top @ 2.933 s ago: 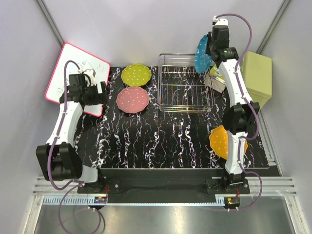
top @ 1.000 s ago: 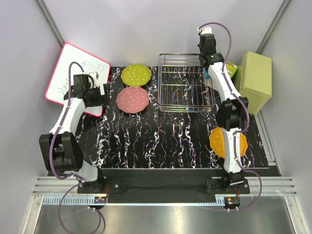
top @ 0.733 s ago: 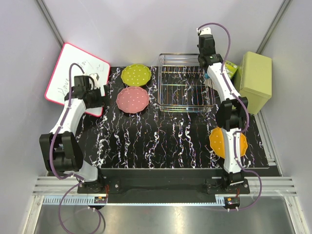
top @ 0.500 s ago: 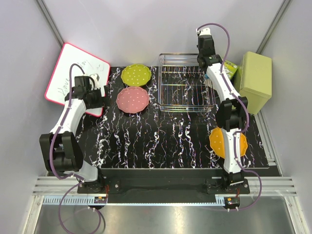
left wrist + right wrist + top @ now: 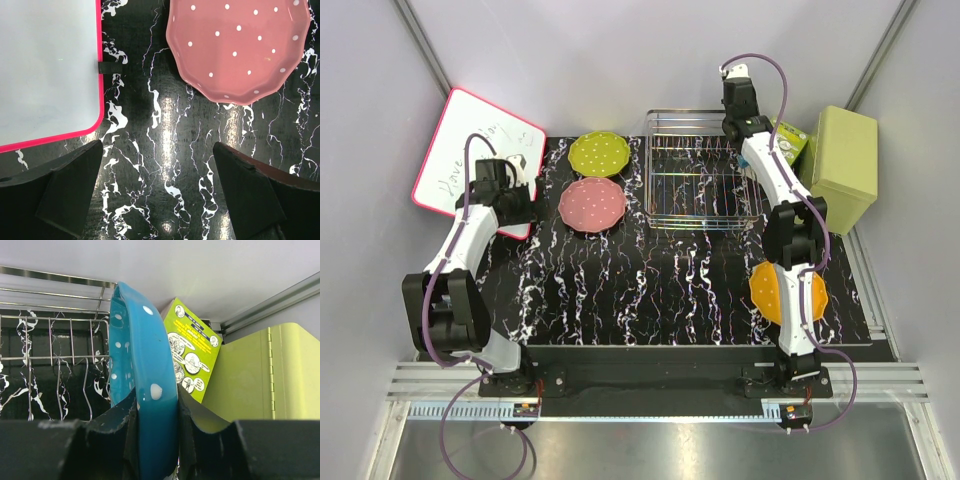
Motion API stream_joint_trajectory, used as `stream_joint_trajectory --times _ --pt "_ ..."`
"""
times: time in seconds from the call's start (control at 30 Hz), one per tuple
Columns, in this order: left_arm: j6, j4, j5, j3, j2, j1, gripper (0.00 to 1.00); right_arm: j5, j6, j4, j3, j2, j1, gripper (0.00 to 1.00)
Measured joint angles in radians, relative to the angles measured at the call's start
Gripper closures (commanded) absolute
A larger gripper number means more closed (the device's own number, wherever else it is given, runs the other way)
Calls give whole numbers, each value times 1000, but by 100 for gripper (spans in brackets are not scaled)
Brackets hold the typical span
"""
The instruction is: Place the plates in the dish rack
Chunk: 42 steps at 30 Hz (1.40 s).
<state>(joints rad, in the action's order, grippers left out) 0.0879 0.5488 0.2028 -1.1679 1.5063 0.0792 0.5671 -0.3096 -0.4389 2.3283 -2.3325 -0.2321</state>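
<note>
Black marbled table (image 5: 670, 290), top view: dish rack (image 5: 700, 185) at far edge, green plate (image 5: 598, 153) and pink plate (image 5: 592, 203) to its left, orange plate (image 5: 767, 287) near right edge.
Left wrist: your left gripper (image 5: 156, 150) gaped empty, just short of pink plate.
Right wrist: your right gripper (image 5: 156, 412) clamped blue plate (image 5: 135, 355) on edge beside dish rack.

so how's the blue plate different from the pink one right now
The blue plate stands on edge, clamped between the right fingers by the dish rack; the pink plate lies flat on the table, untouched, ahead of the open left fingers. Both are scallop-edged with white dots.
</note>
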Motion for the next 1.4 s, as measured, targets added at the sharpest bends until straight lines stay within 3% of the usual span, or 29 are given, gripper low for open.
stream_joint_trajectory --times 0.17,0.2,0.23,0.6,0.77,1.0,1.1,1.23,1.27,1.3,1.37,1.4 --pt "10 -6 7 0 0 0 1 0 -2 7 -9 0 -2 98" --pt "11 -6 7 0 0 0 1 1 -2 8 -11 0 -2 74" --pt "11 -6 8 0 0 0 1 2 -2 10 -13 0 -3 64" --pt "9 -7 8 2 0 0 1 41 -11 0 -66 0 -3 58" --pt "10 -9 11 5 0 -1 1 46 -13 5 -66 0 -2 42" --pt "-26 -30 34 4 6 -6 1 52 -40 -11 -64 37 -1 33" --pt "-36 -24 72 -60 86 -27 4 47 -42 -35 -64 97 -1 32" --pt "-22 -21 104 -286 333 -54 21 -43 -2 -50 -127 267 -1 31" --pt "-16 -21 108 -343 393 -57 30 -87 13 -56 -154 320 -2 30" --pt "-11 -21 111 -389 446 -58 55 -131 28 -61 -178 371 -3 30" --pt "0 -16 121 -455 526 -58 80 -214 56 -76 -210 452 -10 32" --pt "-4 -10 129 -477 553 -58 100 -270 71 -82 -232 490 -16 33"
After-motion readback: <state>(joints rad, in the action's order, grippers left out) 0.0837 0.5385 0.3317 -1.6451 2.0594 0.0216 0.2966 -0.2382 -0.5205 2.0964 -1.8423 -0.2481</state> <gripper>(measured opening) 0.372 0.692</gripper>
